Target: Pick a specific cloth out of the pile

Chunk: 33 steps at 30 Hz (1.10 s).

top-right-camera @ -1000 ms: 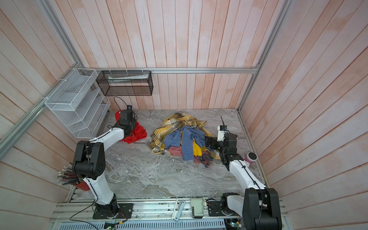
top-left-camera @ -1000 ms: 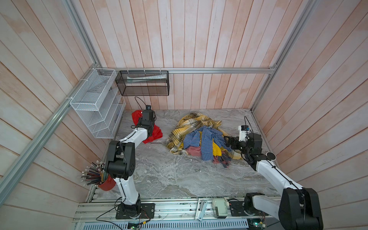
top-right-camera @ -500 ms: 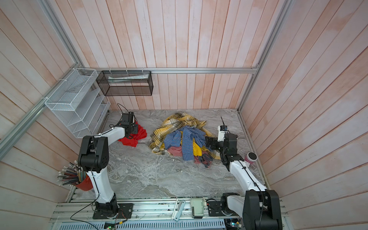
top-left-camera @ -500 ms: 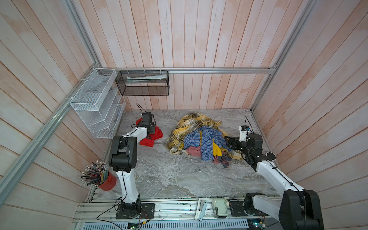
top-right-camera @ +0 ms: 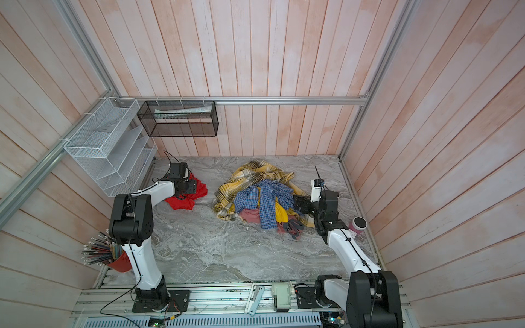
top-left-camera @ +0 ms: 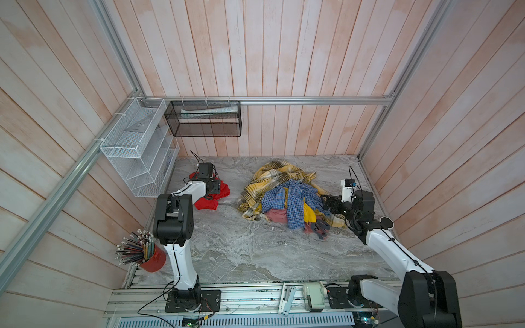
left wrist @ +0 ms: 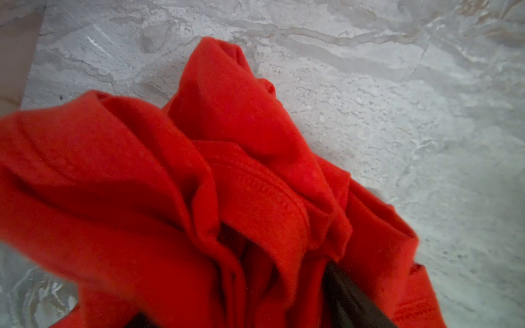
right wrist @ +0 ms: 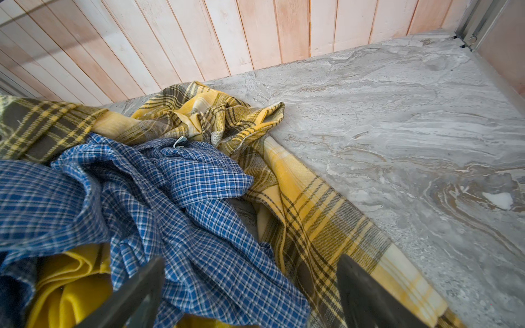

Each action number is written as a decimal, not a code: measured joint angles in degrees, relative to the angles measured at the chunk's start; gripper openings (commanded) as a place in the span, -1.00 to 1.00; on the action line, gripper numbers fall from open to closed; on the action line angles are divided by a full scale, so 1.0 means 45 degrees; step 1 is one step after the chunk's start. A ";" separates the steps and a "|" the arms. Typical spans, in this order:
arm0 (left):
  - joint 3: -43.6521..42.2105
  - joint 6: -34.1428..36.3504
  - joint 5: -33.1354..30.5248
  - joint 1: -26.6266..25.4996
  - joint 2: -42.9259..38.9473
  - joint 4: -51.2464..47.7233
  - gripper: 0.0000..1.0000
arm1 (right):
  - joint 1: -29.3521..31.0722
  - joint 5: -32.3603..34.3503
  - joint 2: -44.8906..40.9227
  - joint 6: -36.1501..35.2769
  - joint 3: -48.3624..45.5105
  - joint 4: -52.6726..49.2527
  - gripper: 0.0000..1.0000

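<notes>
The plain bright red cloth [top-left-camera: 211, 198] is lying crumpled at left of frame (apart from the mixed pile [top-left-camera: 284, 196]), under the left hand [top-left-camera: 215, 187]; whether that hand is spread cannot be told, while the right hand [right wrist: 250, 295] is hovering spread.

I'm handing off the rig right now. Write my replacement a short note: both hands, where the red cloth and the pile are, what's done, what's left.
Left hand: low over the red cloth; grip not visible, so check it.
Right hand: open, empty, at the pile's right edge over the blue checked shirt.
Red cloth: crumpled on the marble table, left of the pile, clear of it.
Done: red cloth separated.
Left: confirm release, lift the left arm away.
</notes>
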 measured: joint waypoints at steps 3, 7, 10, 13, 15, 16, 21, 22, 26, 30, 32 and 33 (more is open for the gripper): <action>-0.0437 -0.0126 -0.0185 0.0019 -0.0413 0.0291 1.00 | -0.0015 0.0330 0.0005 -0.0146 -0.0019 0.0170 0.89; -0.1491 -0.0505 -0.0525 0.0078 -0.1574 0.0758 1.00 | -0.0068 0.0573 0.0024 -0.0185 -0.0029 0.0607 0.93; -0.1540 -0.0787 -0.0670 0.0107 -0.2127 0.0937 1.00 | -0.0068 0.0729 0.0053 -0.0194 -0.0029 0.0957 0.96; -0.1540 -0.0991 -0.0622 0.0117 -0.2516 0.0962 1.00 | -0.0068 0.0903 0.0141 -0.0267 -0.0029 0.1151 0.96; -0.1549 -0.1117 -0.0379 0.0117 -0.2803 0.0957 1.00 | -0.0068 0.0976 0.0189 -0.0287 -0.0029 0.1209 0.96; -0.1613 -0.1195 -0.0141 0.0117 -0.3016 0.0991 1.00 | -0.0068 0.1025 0.0194 -0.0316 -0.0024 0.1243 0.96; -0.2584 -0.1515 0.1161 0.0117 -0.4648 0.1253 1.00 | -0.0092 0.1394 0.0219 -0.0505 -0.0029 0.1540 0.96; -0.2885 -0.1569 0.1370 0.0117 -0.5061 0.1389 1.00 | -0.0112 0.1491 0.0238 -0.0539 -0.0029 0.1622 0.96; -0.4085 -0.1666 0.1783 0.0117 -0.6460 0.2025 1.00 | -0.0165 0.1787 0.0262 -0.0602 -0.0063 0.2137 0.96; -0.5644 -0.1719 0.1768 0.0117 -0.7728 0.2958 1.00 | -0.0199 0.2249 0.0408 -0.0617 -0.0403 0.3245 0.96; -0.6518 -0.1753 0.1666 0.0117 -0.8301 0.3521 1.00 | -0.0219 0.2569 0.0588 -0.0685 -0.0733 0.3988 0.96; -0.7033 -0.1758 0.1520 0.0117 -0.8612 0.3895 1.00 | -0.0233 0.2754 0.0719 -0.0763 -0.0957 0.4386 0.95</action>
